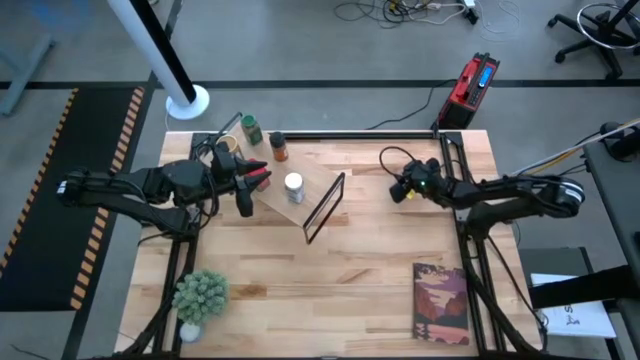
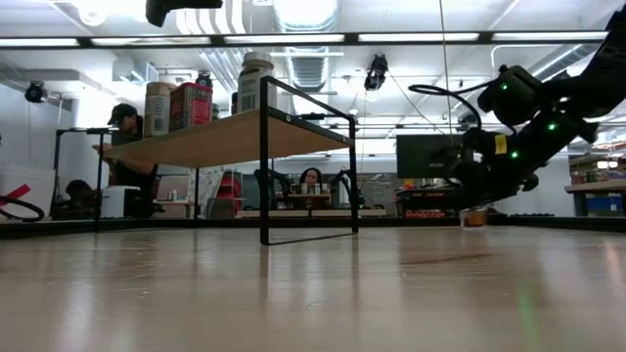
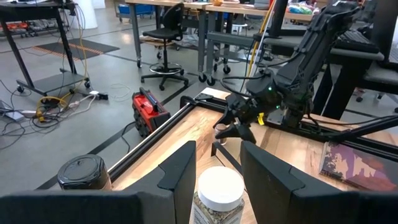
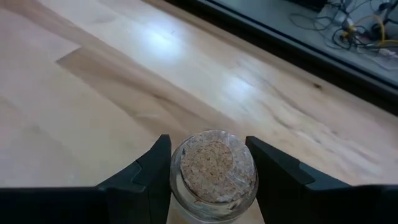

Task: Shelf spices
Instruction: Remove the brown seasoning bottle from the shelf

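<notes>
L gripper (image 1: pixel 244 200) sits at the shelf (image 1: pixel 290 205) w/ fingers nearly closed, gripping nothing; white-lidded jar (image 1: pixel 294 186) stands on the plank just ahead, red tin (image 2: pixel 192 104) beside it. Green-lidded jar (image 1: pixel 250 128) & brown jar (image 1: pixel 279 147) wait behind on the plank. R gripper (image 1: pixel 400 190), well apart, clamps a cork-topped jar (image 4: pixel 214 174)
</notes>
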Controlling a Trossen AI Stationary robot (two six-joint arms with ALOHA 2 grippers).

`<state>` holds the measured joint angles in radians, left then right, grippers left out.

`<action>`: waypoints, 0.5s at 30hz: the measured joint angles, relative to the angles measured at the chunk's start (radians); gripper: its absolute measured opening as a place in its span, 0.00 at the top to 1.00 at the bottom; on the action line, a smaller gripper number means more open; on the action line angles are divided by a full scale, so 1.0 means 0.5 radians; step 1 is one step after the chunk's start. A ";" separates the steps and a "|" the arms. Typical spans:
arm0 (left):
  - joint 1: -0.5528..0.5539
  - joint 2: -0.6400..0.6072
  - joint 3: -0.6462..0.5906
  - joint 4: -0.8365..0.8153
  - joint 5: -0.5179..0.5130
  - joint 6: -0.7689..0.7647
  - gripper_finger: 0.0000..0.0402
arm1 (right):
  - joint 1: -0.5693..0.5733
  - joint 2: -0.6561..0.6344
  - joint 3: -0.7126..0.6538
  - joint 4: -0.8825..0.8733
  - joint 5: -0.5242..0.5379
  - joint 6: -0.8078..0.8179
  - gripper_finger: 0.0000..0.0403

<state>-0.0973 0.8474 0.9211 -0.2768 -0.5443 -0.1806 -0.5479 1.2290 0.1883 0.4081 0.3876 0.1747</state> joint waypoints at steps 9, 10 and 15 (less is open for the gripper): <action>0.000 0.004 0.000 -0.001 -0.033 0.002 0.72 | -0.071 0.095 0.003 0.109 -0.003 -0.074 0.55; 0.000 0.004 0.000 -0.001 -0.033 0.002 0.72 | -0.071 0.093 0.002 0.104 -0.003 -0.074 0.54; 0.000 0.004 0.000 -0.002 -0.033 0.001 0.72 | -0.071 0.070 -0.005 0.071 -0.045 -0.110 0.49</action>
<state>-0.0971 0.8494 0.9211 -0.2775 -0.5606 -0.1802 -0.5835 1.2641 0.1856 0.4438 0.3650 0.1195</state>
